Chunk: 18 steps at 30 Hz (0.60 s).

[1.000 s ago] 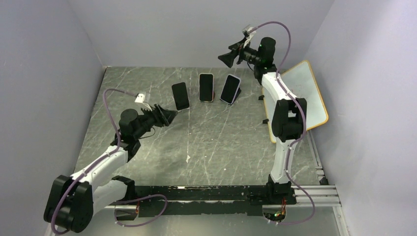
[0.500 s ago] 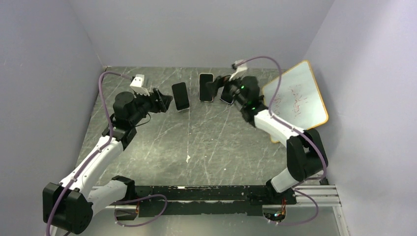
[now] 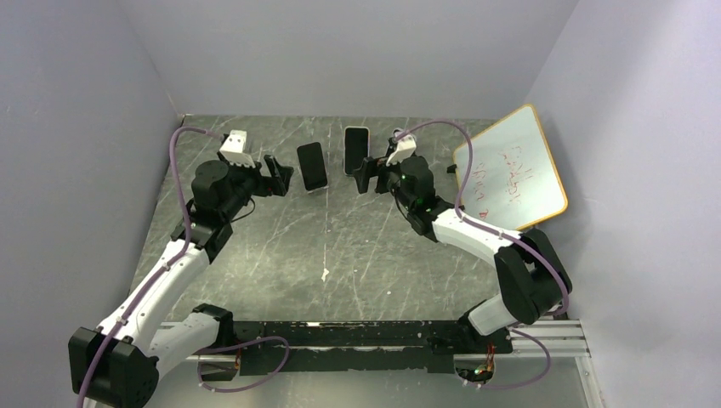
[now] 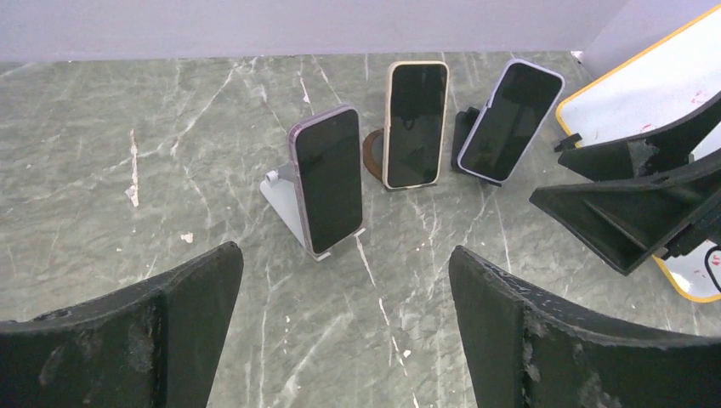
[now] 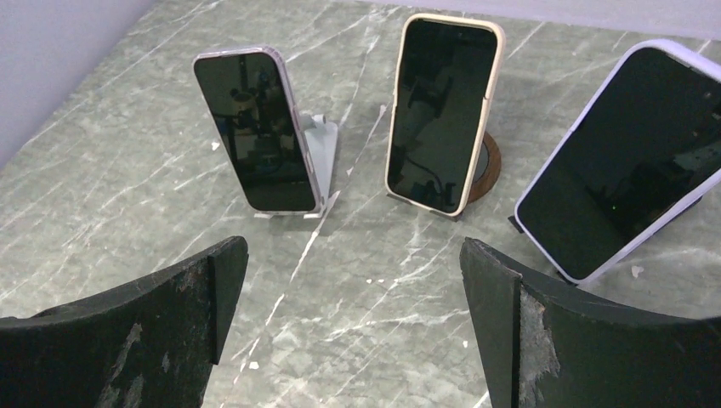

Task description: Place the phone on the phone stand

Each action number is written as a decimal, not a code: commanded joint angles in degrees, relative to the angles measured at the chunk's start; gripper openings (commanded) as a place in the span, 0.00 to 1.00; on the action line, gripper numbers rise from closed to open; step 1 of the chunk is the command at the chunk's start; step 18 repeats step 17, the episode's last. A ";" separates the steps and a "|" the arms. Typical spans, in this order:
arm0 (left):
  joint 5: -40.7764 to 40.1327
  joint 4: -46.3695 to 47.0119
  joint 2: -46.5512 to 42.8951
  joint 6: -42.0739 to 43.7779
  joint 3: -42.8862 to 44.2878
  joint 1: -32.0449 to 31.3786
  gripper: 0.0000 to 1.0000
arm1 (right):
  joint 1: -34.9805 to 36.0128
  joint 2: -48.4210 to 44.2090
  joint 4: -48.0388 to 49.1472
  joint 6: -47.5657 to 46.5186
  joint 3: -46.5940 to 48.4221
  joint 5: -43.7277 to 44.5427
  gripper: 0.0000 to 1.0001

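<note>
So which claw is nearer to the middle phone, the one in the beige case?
Right. The right claw sits just in front of the beige-cased phone. The left claw is farther off to the left, beyond the purple phone.

Plain pale walls [image 3: 340, 51] enclose a grey-green marbled table [image 3: 357, 255] on three sides; a whiteboard [image 3: 513, 163] leans at the table's right edge.
</note>
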 commanded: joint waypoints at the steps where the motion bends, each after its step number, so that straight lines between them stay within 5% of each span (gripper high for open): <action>1: -1.43 -0.75 -0.69 0.90 1.49 0.02 0.96 | 0.74 -1.36 0.52 0.49 -0.88 2.71 1.00; 18: -2.45 0.50 -2.85 0.28 0.01 0.00 0.96 | 0.84 -1.69 2.19 -0.88 -1.83 -1.18 1.00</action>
